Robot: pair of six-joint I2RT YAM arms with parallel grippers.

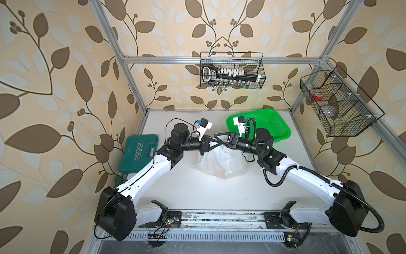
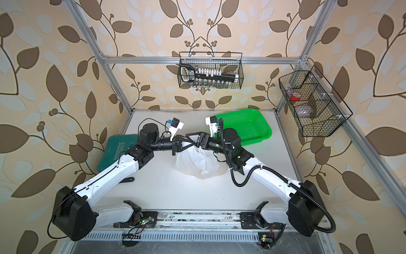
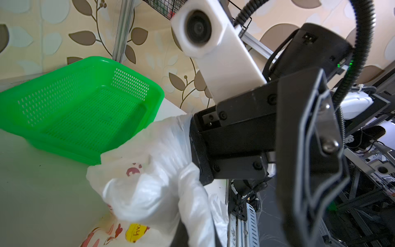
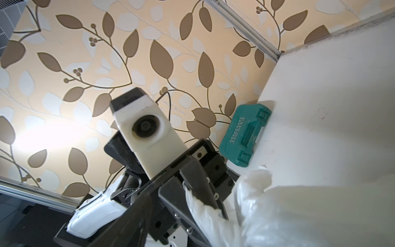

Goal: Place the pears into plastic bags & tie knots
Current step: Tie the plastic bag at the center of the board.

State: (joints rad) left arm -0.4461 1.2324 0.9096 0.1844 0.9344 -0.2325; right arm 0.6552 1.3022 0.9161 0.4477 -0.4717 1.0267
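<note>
Top views both show the knot-tying step, I reckon: the left gripper [image 1: 215, 144] is pinched shut on a handle of the plastic bag [image 1: 219, 162], which slumps just beneath. The right gripper [image 1: 218, 139] gapes wide beside it and must next catch the other handle.

Robot lab booth: aluminium frame [image 1: 219, 59], wallpaper [image 1: 55, 88]

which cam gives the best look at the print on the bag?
Left wrist. The plastic bag fills the foreground there, with red motifs and a lettered yellow patch visible near its lower part. Both top views show the bag only as a crumpled white heap, print barely visible. Right wrist catches only plain white film.
</note>
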